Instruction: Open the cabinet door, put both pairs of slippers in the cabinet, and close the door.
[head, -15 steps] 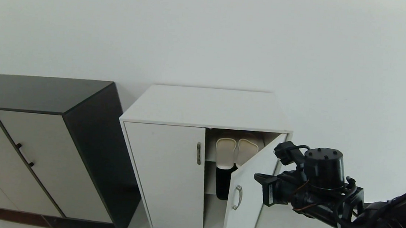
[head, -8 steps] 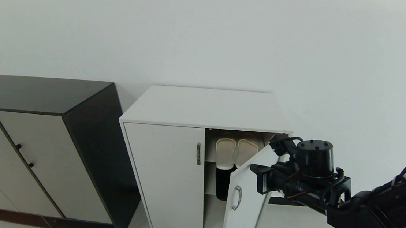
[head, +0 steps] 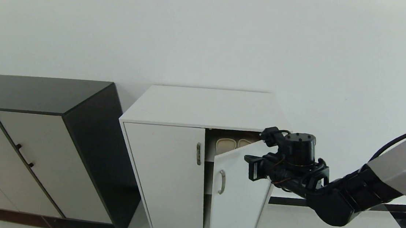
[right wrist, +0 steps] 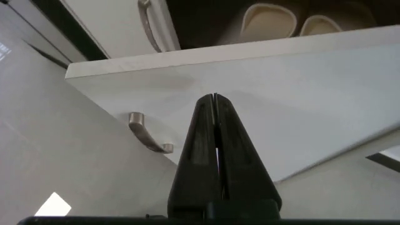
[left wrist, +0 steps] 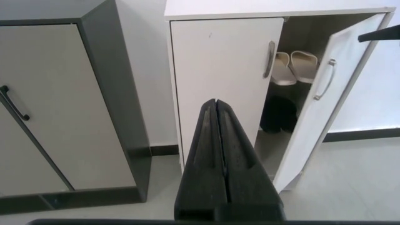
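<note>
**Right gripper pressed shut at the half-closed door**

Right gripper [right wrist: 215, 99] has its fingers together, holding nothing, with the tips at the outer face of the white cabinet's [head: 207, 107] right door [head: 239, 198]. That door stands ajar. A narrow gap is left between its handle [head: 221, 181] edge and the closed left door [head: 164, 173].

Beige slippers [head: 231, 143] sit on the upper shelf and a dark pair [left wrist: 280, 112] on the shelf below. Left gripper [left wrist: 215, 103] is also closed and empty, well back from the cabinet front. A dark cabinet [head: 87, 137] stands just beside, on the left.

Against a second ago, the door has swung much further closed and the right arm has followed it leftward.
</note>
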